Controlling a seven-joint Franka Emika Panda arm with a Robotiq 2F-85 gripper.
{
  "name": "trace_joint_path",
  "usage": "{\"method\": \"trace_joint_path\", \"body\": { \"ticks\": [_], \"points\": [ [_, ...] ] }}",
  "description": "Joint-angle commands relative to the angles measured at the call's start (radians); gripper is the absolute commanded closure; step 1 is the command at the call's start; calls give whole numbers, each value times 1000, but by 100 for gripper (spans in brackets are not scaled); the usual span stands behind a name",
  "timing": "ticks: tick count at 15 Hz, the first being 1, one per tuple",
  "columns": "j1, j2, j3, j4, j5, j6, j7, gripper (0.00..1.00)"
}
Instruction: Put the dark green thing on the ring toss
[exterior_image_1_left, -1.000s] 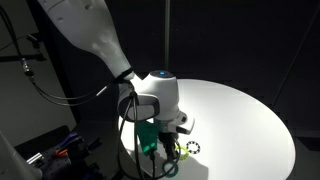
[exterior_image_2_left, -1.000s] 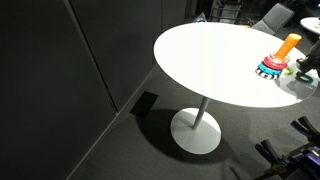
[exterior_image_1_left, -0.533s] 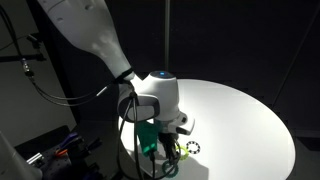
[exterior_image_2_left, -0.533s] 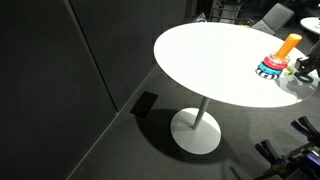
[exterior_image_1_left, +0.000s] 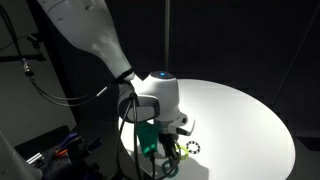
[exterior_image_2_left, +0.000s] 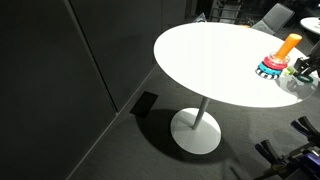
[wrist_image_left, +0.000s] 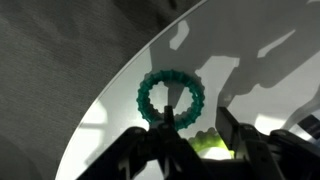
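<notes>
Apart from my fingers opening, movement is missing from the last second: my hand (wrist_image_left: 197, 135) is hovering exactly where it was, so the pickup is not beginning yet and the task is waiting on me closing. My fingers (wrist_image_left: 165, 125) are standing apart, gripping nothing as far as I am seeing; one tip is reaching over the near rim of the dark green ring (wrist_image_left: 146, 95), the other is staying outside it. That ring seems to be lying flat on the white table (exterior_image_2_left: 200, 60) just ahead of my fingertips, close to the edge: beaded, bumpy, open in the middle. A paler yellow-green ring (wrist_image_left: 206, 147) is showing between my fingers. The ring toss (exterior_image_2_left: 289, 46), a smooth orange peg on a round base, is standing near my hand
</notes>
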Motion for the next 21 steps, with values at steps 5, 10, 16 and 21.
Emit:
{"method": "trace_joint_path", "body": {
  "ticks": [5,10,16,21],
  "points": [
    [-28,15,20,11,9,-1,-31,52],
    [-27,17,18,12,7,-1,-29,89],
    [-21,-10,8,6,0,-13,-24,94],
    [-6,-49,-9,5,-13,-40,-9,94]
  ]
}}
